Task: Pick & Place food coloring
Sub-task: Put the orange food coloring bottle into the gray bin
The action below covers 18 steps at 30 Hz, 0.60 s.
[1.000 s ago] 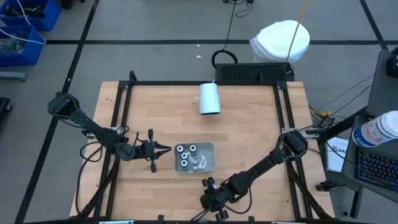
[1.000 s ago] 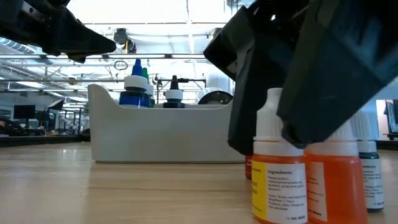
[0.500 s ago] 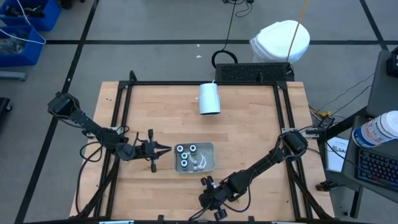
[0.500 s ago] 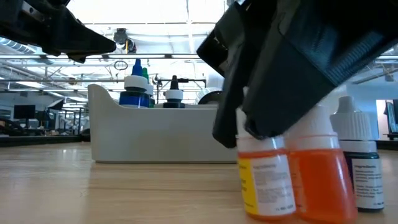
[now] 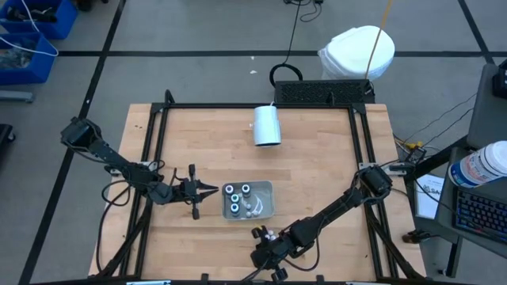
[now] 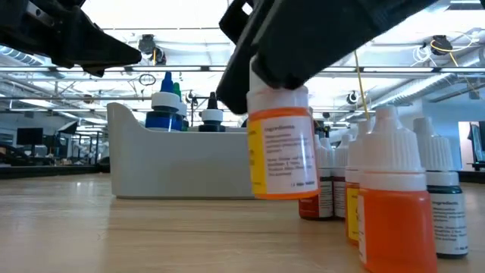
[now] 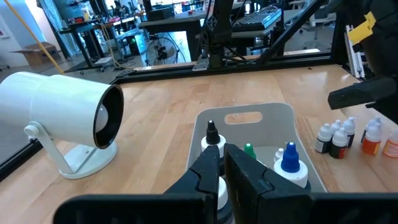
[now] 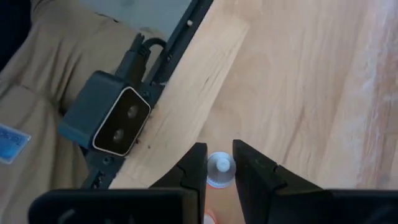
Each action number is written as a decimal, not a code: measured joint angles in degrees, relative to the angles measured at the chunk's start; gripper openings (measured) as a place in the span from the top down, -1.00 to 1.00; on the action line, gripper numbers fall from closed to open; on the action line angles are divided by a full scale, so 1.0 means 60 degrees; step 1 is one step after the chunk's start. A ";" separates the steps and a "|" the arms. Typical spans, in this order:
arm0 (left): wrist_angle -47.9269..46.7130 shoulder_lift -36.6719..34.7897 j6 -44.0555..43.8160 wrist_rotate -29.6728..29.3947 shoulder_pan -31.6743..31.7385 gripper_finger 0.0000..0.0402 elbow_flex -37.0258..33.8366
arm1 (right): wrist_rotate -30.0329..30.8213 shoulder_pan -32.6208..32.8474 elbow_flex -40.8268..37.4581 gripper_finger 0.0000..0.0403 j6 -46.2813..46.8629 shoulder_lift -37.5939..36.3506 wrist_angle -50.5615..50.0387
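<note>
The right gripper (image 6: 303, 53) has its fingers clamped on the cap of an orange food coloring bottle (image 6: 282, 144), hanging upright off the worktop (image 6: 114, 235) at frame centre; the grey tray (image 6: 182, 163) lies to its left, beyond. The left gripper (image 5: 207, 188) waits, fingers narrow.

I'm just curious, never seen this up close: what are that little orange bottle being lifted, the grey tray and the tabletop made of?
The orange bottle held by the right gripper looks like translucent soft plastic with a glossy paper label and an opaque white cap. The grey tray seems moulded matte plastic, smooth with rounded corners. The tabletop appears to be light wood, given its visible grain and plank seams.
</note>
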 joint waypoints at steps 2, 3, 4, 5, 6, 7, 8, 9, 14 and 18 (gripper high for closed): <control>0.0000 0.0000 0.0000 0.0000 0.0003 0.84 0.0000 | 0.0005 -0.0002 0.0093 0.74 -0.0277 -0.0079 -0.0117; 0.0000 -0.0003 0.0000 0.0000 0.0000 0.84 0.0000 | 0.0047 -0.0012 0.0146 0.74 -0.0425 -0.0196 -0.0168; -0.0004 0.0000 0.0000 0.0000 0.0000 0.84 0.0000 | 0.0215 -0.0028 0.0205 0.74 -0.0608 -0.0354 -0.0266; -0.0007 0.0000 0.0000 0.0000 0.0004 0.84 0.0000 | 0.0429 -0.0057 0.0262 0.74 -0.0743 -0.0557 -0.0348; -0.0007 -0.0004 0.0000 0.0000 0.0004 0.84 0.0000 | 0.0725 -0.0080 0.0294 0.74 -0.0879 -0.0787 -0.0413; -0.0020 -0.0004 0.0000 0.0001 0.0003 0.84 0.0000 | 0.1141 -0.0123 0.0300 0.74 -0.0994 -0.1052 -0.0532; -0.0025 0.0000 0.0000 0.0003 0.0000 0.84 0.0000 | 0.1519 -0.0184 0.0300 0.74 -0.1067 -0.1281 -0.0619; -0.0033 -0.0002 0.0000 0.0004 0.0002 0.84 0.0000 | 0.1903 -0.0248 0.0300 0.74 -0.1130 -0.1503 -0.0681; -0.0073 -0.0001 -0.0006 0.0004 0.0003 0.84 0.0000 | 0.2998 -0.0979 0.0216 0.74 -0.1184 -0.2167 -0.1377; -0.0121 -0.0002 -0.0059 0.0004 0.0002 0.84 0.0000 | 0.2969 -0.1674 -0.0276 0.74 -0.1348 -0.2116 -0.1355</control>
